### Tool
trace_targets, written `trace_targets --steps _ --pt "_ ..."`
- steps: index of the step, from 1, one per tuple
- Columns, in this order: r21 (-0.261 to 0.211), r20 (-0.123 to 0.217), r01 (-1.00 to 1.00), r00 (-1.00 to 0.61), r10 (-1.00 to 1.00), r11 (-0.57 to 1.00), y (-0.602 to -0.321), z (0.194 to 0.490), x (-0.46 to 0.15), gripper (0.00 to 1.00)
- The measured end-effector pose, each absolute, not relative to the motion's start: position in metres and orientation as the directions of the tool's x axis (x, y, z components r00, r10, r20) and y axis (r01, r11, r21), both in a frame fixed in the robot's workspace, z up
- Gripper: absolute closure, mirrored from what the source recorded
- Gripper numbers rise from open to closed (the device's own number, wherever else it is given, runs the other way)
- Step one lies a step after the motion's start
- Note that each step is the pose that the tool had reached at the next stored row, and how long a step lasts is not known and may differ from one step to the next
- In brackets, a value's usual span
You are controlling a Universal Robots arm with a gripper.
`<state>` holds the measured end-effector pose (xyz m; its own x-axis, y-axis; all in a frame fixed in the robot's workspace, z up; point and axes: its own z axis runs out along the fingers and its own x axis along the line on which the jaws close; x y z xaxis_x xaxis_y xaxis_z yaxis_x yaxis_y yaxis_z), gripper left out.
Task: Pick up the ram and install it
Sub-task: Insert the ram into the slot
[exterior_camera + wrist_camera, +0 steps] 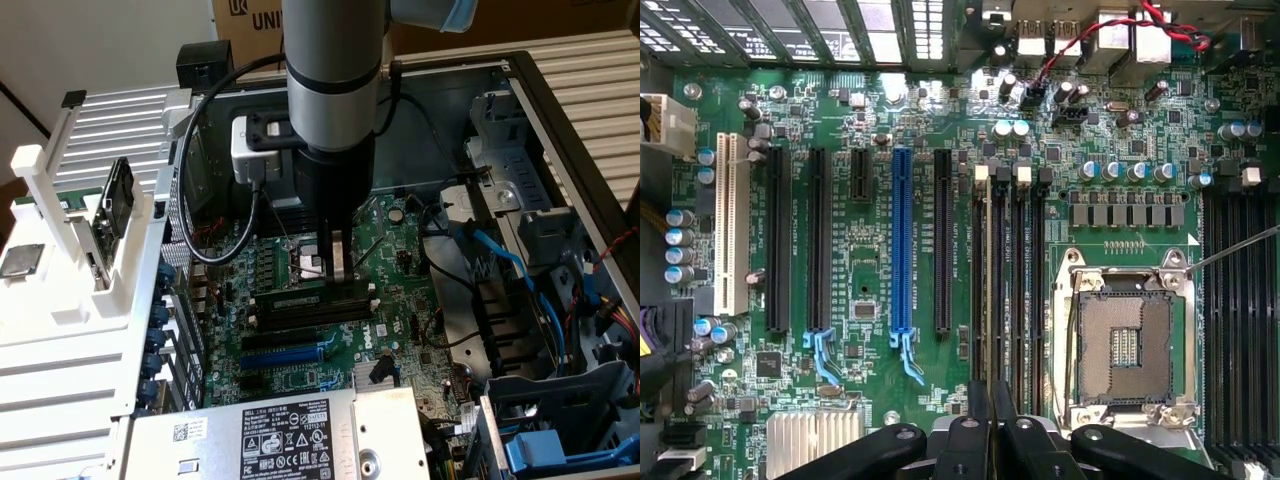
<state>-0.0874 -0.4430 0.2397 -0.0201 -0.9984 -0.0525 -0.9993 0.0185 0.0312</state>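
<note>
the gripper [990, 420] fills the near edge of the wrist view, its dark fingers [978, 430] drawn together into a narrow pinch right over the bank of black memory slots [1030, 290]. in the exterior view the gripper [336, 265] reaches straight down to the ram [300, 298], which lies along one of those slots between the white end clips [372, 290]. the fingers look closed on its upper edge, toward the end on the exterior view's right. whether the stick is fully seated does not show.

to do this well, i judge the stick has to stay upright and in line with its slot, the push going straight down and evenly, since a grip off centre tends to sink one end first. both end clips should be watched.

room is tight on one side. the open cpu socket [1127, 345] sits just beside the slots, and its bare contacts should not be brushed. the blue expansion slot [902, 240] lies on the other side, a little further off. a black cable [215, 240] loops from the wrist down near the board, and the power supply [290, 430] stands close below the slots in the exterior view. straight above, the way is clear.
</note>
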Motion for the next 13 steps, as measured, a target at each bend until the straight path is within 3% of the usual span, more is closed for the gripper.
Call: trace_targets --steps 13 --pt "0.038 -0.053 -0.999 -0.022 -0.998 0.020 -0.4433 0.2391 -0.0871 0.88"
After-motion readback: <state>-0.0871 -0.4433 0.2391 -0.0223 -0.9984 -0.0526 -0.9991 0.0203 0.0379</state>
